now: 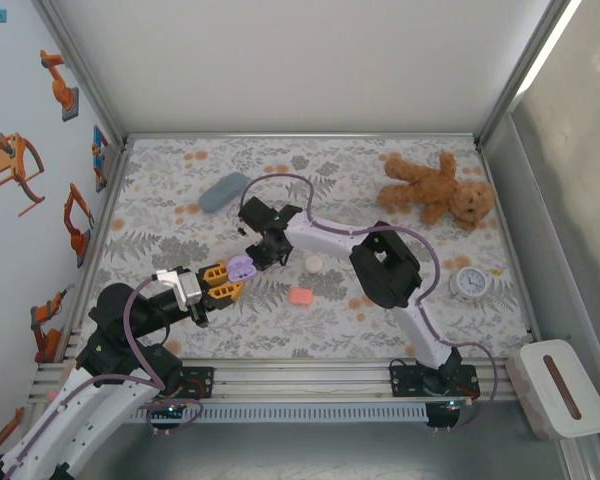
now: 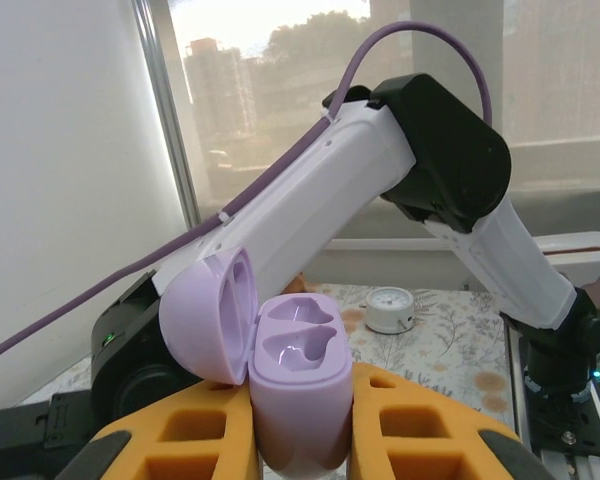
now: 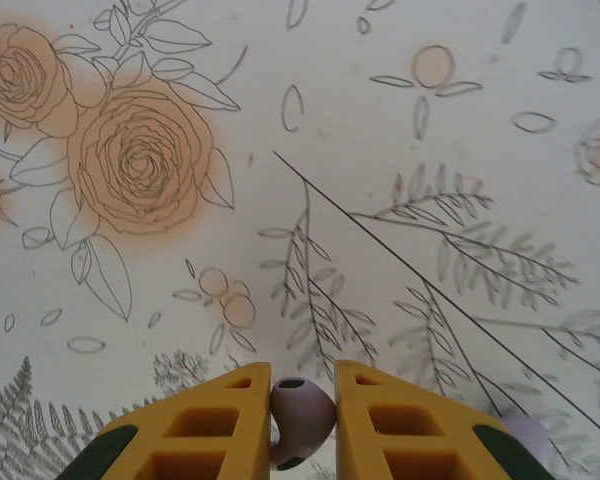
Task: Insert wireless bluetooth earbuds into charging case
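Note:
My left gripper (image 2: 300, 425) is shut on a lilac charging case (image 2: 302, 375), held upright between its orange fingers (image 2: 195, 430). The lid (image 2: 208, 318) is swung open to the left and both wells are empty. From above, the case (image 1: 241, 267) sits at the tip of the left gripper (image 1: 226, 283). Close beside it, my right gripper (image 1: 261, 256) points down at the table. In the right wrist view, that gripper (image 3: 302, 405) is shut on a small lilac earbud (image 3: 300, 420), just above the floral cloth. A second pale lilac bud (image 3: 527, 436) peeks out behind the right finger.
A pink case (image 1: 301, 296) and a small white case (image 1: 313, 262) lie mid-table, with a blue-grey case (image 1: 223, 192) farther back. A teddy bear (image 1: 435, 188) is at the back right, and a white timer (image 1: 470, 283) is to the right. A white box (image 1: 558, 388) sits off the table.

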Action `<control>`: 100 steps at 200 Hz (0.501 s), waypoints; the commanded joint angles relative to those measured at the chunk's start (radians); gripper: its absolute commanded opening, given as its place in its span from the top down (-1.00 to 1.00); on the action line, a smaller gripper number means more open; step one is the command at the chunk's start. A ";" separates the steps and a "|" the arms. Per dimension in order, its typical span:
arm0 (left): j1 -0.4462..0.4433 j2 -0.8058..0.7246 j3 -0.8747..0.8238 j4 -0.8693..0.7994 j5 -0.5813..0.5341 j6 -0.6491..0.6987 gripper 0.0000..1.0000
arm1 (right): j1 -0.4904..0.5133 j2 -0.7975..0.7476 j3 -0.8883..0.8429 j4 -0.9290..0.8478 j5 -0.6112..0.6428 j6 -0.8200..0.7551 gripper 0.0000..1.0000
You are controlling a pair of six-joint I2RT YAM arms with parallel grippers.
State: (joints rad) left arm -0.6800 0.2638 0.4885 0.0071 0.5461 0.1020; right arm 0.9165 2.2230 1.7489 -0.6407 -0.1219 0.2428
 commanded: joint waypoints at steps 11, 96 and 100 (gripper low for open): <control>-0.002 -0.005 0.024 0.023 0.001 -0.004 0.86 | -0.040 -0.198 -0.122 0.124 -0.002 -0.010 0.62; -0.005 0.100 -0.026 0.151 0.012 -0.062 0.90 | -0.088 -0.671 -0.355 0.209 0.072 -0.171 0.62; -0.007 0.107 -0.030 0.161 0.015 -0.066 0.90 | -0.088 -0.691 -0.360 0.210 0.073 -0.183 0.62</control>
State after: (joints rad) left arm -0.6804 0.3382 0.4831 0.0765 0.5461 0.0738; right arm 0.8276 1.6409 1.4193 -0.4622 -0.0841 0.1577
